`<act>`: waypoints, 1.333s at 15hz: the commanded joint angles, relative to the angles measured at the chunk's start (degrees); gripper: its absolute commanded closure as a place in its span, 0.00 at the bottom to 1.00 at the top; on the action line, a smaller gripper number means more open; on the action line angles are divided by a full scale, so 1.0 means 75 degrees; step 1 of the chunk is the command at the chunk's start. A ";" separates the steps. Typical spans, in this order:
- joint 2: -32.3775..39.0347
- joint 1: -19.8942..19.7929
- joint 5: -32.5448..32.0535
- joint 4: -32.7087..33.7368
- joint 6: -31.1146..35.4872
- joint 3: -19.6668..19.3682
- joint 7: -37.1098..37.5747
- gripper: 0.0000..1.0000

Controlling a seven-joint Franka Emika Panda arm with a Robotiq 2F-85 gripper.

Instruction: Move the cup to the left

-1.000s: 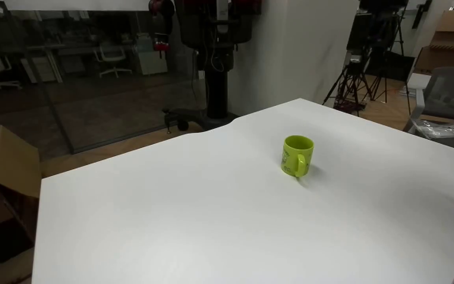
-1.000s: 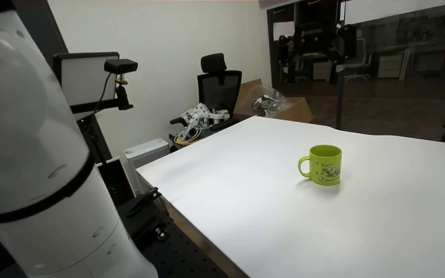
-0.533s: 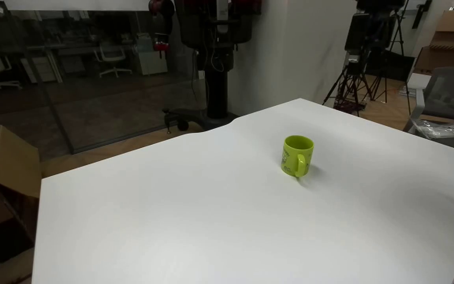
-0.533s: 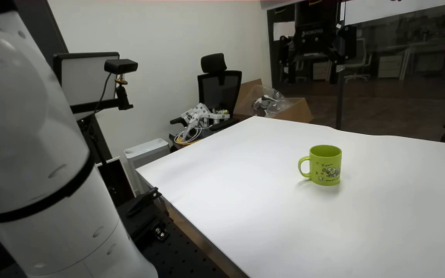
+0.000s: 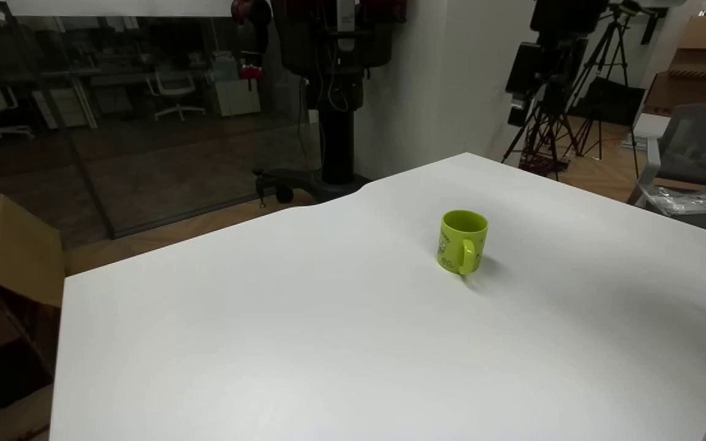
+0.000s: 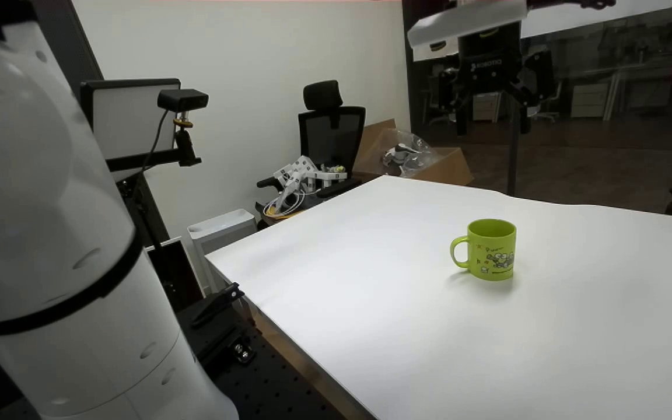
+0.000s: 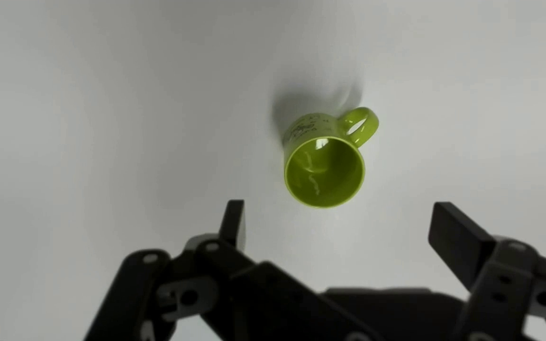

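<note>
My claw (image 7: 339,207) is spread wide: its two black fingers (image 7: 460,241) stand well apart, a broad gap between their tips. From the wrist I look down past them to the lime-green mug (image 7: 324,173), which sits beyond my fingertips, between the two across the picture and a little nearer the finger on that picture's left. Seen from there, the gap looks wider than the mug, loop handle (image 7: 370,125) and all. The mug is clear of me; both tips are in free air.

It stands upright on the white table (image 6: 342,291), dark drawings printed on its side. In the wrist view its mouth faces me, glossy inside, with the handle pointing to the upper right of the picture and a soft shadow lying on the tabletop beyond.

In an exterior view my claw (image 6: 493,127) hangs fingers down, high above the tabletop, and the fingers show as two separate dark prongs. My white arm (image 6: 50,245) fills the left of that view, and an office chair (image 6: 333,134) and a cardboard box (image 6: 447,166) stand past the table's far edge. In an exterior view where my claw (image 5: 517,116) shows side-on, dark beside a black tripod (image 5: 616,26), I cannot tell the width of the gap. In both exterior views the mug rests on its base, well in from the table edges and well apart from my fingers.
</note>
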 commanded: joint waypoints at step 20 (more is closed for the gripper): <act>0.3801 -0.0081 0.0250 0.1681 0.1258 0.0806 0.0014 0.00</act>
